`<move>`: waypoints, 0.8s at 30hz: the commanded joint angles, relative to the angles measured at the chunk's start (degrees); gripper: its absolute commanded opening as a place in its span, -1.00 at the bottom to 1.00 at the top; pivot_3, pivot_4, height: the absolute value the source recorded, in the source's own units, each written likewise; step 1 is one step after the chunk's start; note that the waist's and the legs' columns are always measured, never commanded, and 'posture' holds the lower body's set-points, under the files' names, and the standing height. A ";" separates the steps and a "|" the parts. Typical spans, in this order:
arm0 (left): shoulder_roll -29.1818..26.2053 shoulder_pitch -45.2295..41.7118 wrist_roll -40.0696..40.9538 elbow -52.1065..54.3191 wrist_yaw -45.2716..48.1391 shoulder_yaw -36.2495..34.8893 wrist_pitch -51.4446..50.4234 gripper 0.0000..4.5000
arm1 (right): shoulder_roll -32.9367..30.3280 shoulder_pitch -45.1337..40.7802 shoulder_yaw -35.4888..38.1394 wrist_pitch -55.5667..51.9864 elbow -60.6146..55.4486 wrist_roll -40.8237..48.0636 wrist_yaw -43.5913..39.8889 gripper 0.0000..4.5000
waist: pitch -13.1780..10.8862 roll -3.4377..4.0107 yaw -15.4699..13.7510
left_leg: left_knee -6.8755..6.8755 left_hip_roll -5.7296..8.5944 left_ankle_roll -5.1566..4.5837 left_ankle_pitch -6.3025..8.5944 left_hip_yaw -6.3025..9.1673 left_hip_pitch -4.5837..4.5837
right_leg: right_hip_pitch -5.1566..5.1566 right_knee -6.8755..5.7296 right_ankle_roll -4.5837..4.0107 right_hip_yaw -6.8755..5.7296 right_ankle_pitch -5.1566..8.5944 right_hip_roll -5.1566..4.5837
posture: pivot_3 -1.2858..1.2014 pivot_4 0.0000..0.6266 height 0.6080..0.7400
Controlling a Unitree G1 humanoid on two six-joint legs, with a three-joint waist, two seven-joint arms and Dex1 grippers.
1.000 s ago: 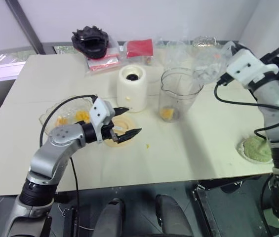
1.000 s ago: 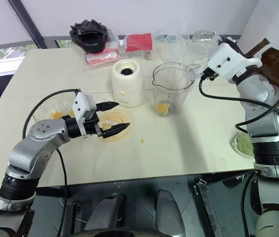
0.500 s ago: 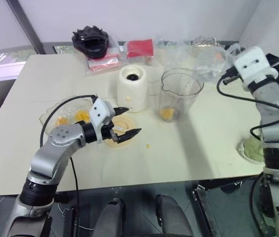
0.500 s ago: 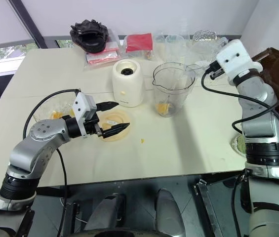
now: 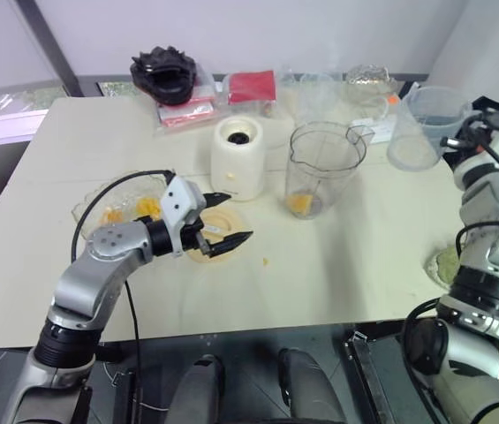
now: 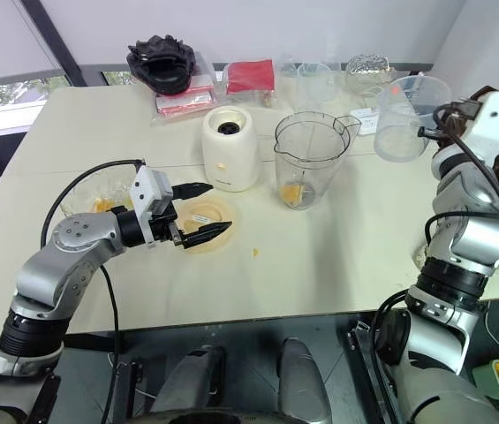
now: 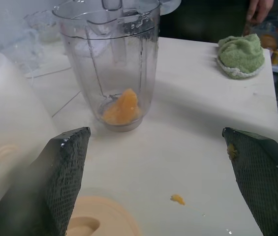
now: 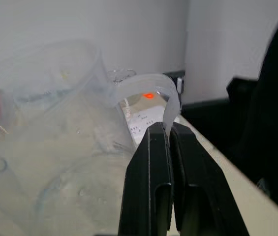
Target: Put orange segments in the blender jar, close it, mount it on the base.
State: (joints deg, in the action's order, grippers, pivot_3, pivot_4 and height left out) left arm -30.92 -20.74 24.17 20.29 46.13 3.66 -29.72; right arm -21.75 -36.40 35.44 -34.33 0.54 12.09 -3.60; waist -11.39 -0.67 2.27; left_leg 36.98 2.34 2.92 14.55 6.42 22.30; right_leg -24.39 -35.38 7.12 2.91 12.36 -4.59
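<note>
Lower left of centre: left gripper [image 5: 237, 216] spread wide, nothing between its fingers, poised over a peach lid [image 6: 198, 215] lying flat on the table [image 5: 364, 265]. Just beside the lid, toward centre, a small orange scrap [image 5: 265, 261]. Further back at centre, blender jar [image 5: 322, 168] upright and uncovered, orange segments [image 5: 300, 203] at its bottom, beside the white blender base [image 5: 238, 159]. Upper right: right gripper [image 8: 164, 129] clenched on the thin handle of a clear measuring jug [image 5: 421, 124].
</note>
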 commanded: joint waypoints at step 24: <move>-3.08 -0.02 0.58 1.28 0.52 -1.19 0.01 1.00 | -6.57 -4.46 -2.50 41.53 55.14 2.65 -1.34 -0.98 | 0.00 0.05 0.42 | -0.02 -0.01 0.00 0.00 -0.08 -0.09 | 0.00 -0.08 0.00 0.04 0.00 0.03 | 0.03 -0.52 1.00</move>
State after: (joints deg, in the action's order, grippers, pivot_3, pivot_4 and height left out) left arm -33.57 -20.45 24.27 20.31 46.50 3.56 -30.01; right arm -26.58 -39.21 33.24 4.59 55.19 14.75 -4.88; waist -11.40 -0.62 2.69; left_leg 36.96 2.33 2.92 14.55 6.34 22.21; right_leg -24.38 -35.46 7.13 2.95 12.36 -4.56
